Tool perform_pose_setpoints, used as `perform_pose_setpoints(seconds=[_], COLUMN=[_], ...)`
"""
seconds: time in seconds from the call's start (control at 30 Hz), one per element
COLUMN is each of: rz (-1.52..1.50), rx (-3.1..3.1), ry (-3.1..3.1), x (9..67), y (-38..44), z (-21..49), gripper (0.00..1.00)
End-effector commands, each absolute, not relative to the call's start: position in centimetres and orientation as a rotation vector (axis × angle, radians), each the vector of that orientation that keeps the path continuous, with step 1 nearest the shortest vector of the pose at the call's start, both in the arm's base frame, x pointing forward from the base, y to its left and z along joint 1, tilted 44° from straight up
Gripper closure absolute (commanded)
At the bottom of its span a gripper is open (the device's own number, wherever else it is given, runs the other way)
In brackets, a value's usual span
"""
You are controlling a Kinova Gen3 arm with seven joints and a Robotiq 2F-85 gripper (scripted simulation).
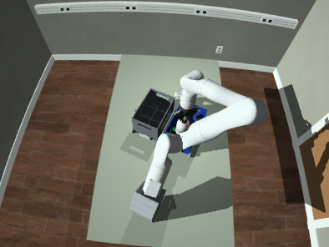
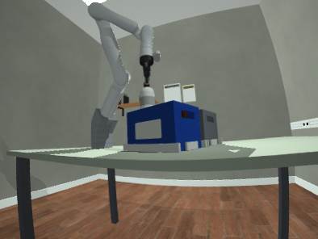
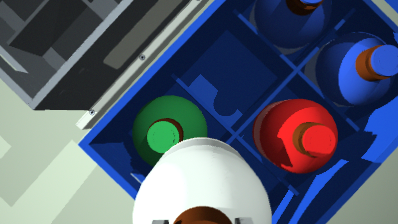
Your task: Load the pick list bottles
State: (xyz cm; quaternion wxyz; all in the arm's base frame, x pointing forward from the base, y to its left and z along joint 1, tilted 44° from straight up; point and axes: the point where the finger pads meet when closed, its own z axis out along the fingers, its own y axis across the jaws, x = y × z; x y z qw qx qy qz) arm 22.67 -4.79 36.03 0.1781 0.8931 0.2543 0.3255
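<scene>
My gripper (image 2: 146,83) (image 1: 184,117) is shut on the brown neck of a white bottle (image 2: 147,96) (image 3: 202,180) (image 1: 181,125) and holds it upright, lifted above the blue crate (image 2: 169,125) (image 1: 202,112) (image 3: 235,65). In the wrist view a green bottle (image 3: 167,130), a red bottle (image 3: 295,132) and two blue bottles (image 3: 360,65) (image 3: 295,20) stand in the blue crate's cells, with open cells between them. The empty grey crate (image 1: 144,125) (image 2: 209,121) (image 3: 150,52) stands right beside the blue one. A pale paper strip (image 1: 137,148) lies on the table by the grey crate; its marks are too small to read.
The arm's grey base (image 1: 146,204) (image 2: 101,129) stands at the table's near end. Two white cards (image 2: 172,92) (image 2: 188,92) show behind the crates. The table (image 1: 125,188) has dark legs and a wooden floor around it.
</scene>
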Motion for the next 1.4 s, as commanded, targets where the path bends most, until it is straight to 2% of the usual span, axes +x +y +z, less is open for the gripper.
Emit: perform_pose_setpoints(seconds=[0.0,1.37], rz=[0.922,0.923], rx=[2.526,2.526], ry=[0.718,0.719], x=[22.8,24.3], y=[-4.1,2.7], z=[36.1,36.0], gripper=[0.90,0.90])
